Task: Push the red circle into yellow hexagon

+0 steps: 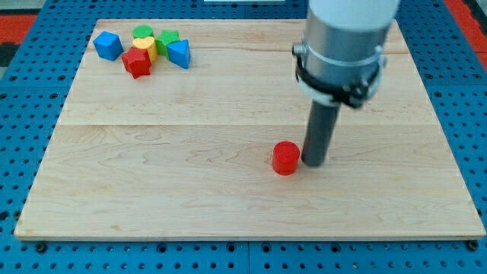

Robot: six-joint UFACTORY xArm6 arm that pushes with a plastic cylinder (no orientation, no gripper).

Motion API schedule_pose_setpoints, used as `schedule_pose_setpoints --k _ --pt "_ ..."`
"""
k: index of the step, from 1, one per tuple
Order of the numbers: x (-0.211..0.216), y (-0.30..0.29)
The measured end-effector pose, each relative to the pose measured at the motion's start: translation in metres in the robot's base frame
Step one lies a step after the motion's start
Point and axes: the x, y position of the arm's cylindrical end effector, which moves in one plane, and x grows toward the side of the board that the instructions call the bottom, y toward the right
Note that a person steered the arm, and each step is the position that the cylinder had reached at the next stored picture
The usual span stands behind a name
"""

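One camera covers the scene. It sits beyond the near edge of the surface (228, 205), raised, looking down and away at a slant, so the far edge reads shorter than the near one. It is far enough back to take in all four corners of the board and a border of blue pegboard (23, 152) around it. The arm (346, 46) enters from the top, cropped by the frame.
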Motion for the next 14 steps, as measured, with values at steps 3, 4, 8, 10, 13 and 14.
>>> schedule_pose_setpoints --k 3,4,8,10,13,14 --pt "-0.074 -0.096" --pt "-0.038 -0.093" --pt "-0.157 -0.011" --pt "-0.230 0.067" --pt "-0.215 0.091" --pt "-0.212 0.120"
